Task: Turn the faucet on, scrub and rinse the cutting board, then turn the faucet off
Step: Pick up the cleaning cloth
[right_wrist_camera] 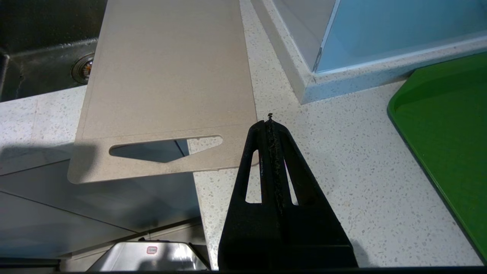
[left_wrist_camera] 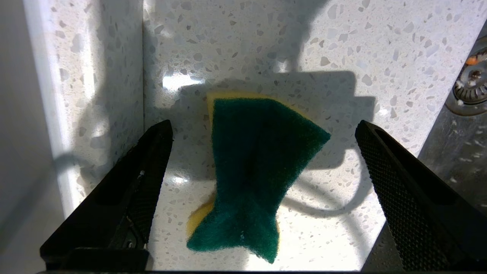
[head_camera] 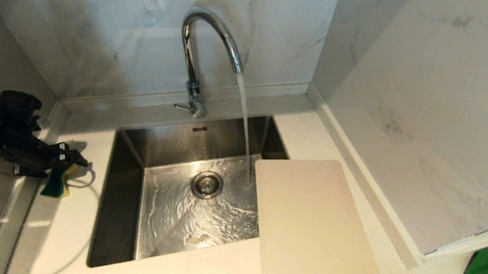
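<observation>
Water streams from the chrome gooseneck faucet (head_camera: 208, 39) into the steel sink (head_camera: 120, 214). The left end effector (left_wrist_camera: 262, 160) hangs spread wide over the soft, curled green-and-yellow sponge (left_wrist_camera: 255, 171) on the speckled worktop (head_camera: 195, 271); a shallow pinch could let it squirm free. The thin beige cutting board (head_camera: 311, 224) bridges the sink's right rim and might tip under scrubbing. The right end effector (right_wrist_camera: 271, 125) sits clenched, empty.

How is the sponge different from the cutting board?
The sponge is small, green and yellow, with a pinched shape; the cutting board is big, flat, plain beige. The sponge lies on the counter left of the sink; the cutting board lies to its right, overlapping the sink's edge. Neither is held.
</observation>
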Robot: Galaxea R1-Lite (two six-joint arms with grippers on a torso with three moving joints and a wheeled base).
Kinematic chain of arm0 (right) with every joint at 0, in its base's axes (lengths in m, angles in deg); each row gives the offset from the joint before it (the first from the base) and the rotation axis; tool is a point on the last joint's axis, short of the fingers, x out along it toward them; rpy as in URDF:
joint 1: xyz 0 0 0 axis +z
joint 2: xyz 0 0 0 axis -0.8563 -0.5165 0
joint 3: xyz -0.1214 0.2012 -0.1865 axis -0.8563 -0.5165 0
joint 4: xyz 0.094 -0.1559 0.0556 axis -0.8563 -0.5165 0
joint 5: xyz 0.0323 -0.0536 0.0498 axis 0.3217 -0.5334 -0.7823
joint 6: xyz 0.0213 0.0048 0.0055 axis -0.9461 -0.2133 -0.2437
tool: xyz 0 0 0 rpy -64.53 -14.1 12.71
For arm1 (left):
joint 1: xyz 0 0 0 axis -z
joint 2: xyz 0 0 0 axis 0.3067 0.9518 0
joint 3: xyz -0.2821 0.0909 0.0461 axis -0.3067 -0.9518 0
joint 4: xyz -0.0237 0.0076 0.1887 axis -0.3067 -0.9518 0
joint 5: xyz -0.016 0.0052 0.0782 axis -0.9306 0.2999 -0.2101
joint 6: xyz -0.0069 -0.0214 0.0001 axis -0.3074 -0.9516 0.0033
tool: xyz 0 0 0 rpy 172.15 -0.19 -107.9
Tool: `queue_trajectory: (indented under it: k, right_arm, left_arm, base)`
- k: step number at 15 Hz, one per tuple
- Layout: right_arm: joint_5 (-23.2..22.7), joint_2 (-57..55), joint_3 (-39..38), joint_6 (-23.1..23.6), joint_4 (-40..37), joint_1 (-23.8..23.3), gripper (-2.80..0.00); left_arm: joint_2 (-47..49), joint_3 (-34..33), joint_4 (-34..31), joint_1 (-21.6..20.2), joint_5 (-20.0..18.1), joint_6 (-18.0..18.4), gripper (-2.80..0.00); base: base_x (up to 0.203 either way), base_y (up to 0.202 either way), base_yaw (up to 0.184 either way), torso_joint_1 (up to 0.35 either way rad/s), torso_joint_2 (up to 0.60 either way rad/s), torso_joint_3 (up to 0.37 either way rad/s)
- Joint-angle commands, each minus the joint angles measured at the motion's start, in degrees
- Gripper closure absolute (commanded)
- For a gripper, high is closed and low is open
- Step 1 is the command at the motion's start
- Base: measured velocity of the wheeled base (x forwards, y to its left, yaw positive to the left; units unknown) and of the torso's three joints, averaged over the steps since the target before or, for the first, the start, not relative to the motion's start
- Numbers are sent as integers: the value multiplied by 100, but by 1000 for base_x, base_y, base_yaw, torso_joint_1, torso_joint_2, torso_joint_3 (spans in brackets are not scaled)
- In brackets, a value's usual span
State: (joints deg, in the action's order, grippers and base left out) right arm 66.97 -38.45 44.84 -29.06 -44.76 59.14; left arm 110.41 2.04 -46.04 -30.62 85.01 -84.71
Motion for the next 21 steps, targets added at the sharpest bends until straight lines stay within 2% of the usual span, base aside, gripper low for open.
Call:
queue_trajectory:
  k: [1,5,14,21]
  right_arm:
    - [0,0,0,-2,2,1,0]
    - [0,0,0,-2,2,2,0]
    - [0,0,0,-2,2,-7,0]
    - [0,0,0,-2,2,2,0]
  left_arm:
    - [45,-4,-25,26,-39,-25,-280]
    - [36,-42,-24,99,-165,-148,-280]
    - [18,-39,-23,335,-171,-254,-280]
    - [159,-138,240,254,-145,-279,-280]
  base:
    - [0,0,0,0,0,0]
    - [0,0,0,0,0,0]
    - [0,0,0,0,0,0]
    - [0,0,0,0,0,0]
